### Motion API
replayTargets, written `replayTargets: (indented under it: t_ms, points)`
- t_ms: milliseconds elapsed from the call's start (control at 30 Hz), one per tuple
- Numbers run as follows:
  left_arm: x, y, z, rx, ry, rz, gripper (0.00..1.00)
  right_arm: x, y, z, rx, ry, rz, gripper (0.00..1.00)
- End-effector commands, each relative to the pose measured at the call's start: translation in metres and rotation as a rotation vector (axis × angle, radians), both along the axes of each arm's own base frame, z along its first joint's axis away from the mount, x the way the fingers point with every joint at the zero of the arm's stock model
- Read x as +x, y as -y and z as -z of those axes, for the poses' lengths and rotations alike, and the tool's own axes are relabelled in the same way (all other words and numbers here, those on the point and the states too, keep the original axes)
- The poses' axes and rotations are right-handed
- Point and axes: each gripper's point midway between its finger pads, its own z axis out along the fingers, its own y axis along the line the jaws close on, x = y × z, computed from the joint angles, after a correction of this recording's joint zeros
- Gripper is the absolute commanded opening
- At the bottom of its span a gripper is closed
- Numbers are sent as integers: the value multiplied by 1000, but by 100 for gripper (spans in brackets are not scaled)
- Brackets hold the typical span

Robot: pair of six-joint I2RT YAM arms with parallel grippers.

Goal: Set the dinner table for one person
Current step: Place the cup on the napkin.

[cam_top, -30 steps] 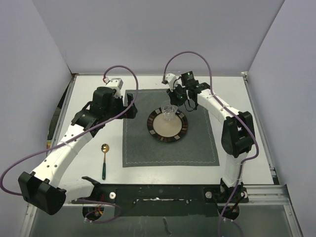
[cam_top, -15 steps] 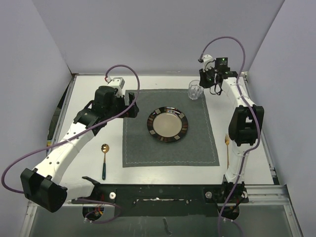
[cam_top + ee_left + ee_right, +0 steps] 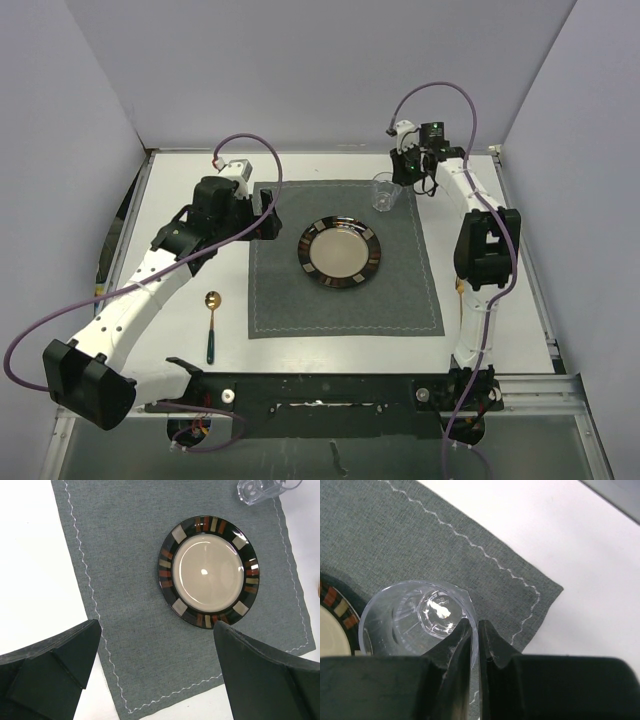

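The dinner table [image 3: 180, 290] is the white top under a dark grey placemat [image 3: 345, 300]. On the mat's middle sits a striped-rim plate [image 3: 340, 253], which the left wrist view shows as well [image 3: 208, 571]. At the mat's far right corner is a clear plastic cup [image 3: 382, 192], with my right gripper [image 3: 398, 180] shut on its rim. In the right wrist view one finger is inside the cup [image 3: 415, 620] and one outside, so the right gripper [image 3: 476, 632] pinches the wall. My left gripper [image 3: 268, 215] hovers open over the mat's left edge, nothing between its fingers [image 3: 55, 670].
A gold spoon [image 3: 211, 322] with a green handle lies on the white top left of the mat. The right arm's upper link [image 3: 485, 250] stands over the table's right side. Grey walls close in the back and sides.
My right gripper carried the cup from above the plate to the mat's far right corner, then shifted slightly left. The left arm has hardly moved.
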Motion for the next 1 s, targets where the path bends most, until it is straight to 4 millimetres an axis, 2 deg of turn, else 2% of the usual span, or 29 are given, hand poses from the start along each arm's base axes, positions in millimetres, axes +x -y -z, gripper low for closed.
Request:
replayTargets:
  t_ms: [0,100,267,633,967]
  points:
    - [8,2,-16,-42,59,-10,98,33,12,-57,-8,182,23,0]
    - [7,1,-17,-46,63,-12,98,34,20,-60,-23,188,34,0]
    - [5,1,-14,-45,55,-11,98,32,28,-49,-35,172,43,0]
    - [1,-1,-12,-41,49,-15,98,31,27,-21,-45,129,40,0]
    - [3,0,-6,-39,35,-18,98,34,29,-11,-61,130,32,0]
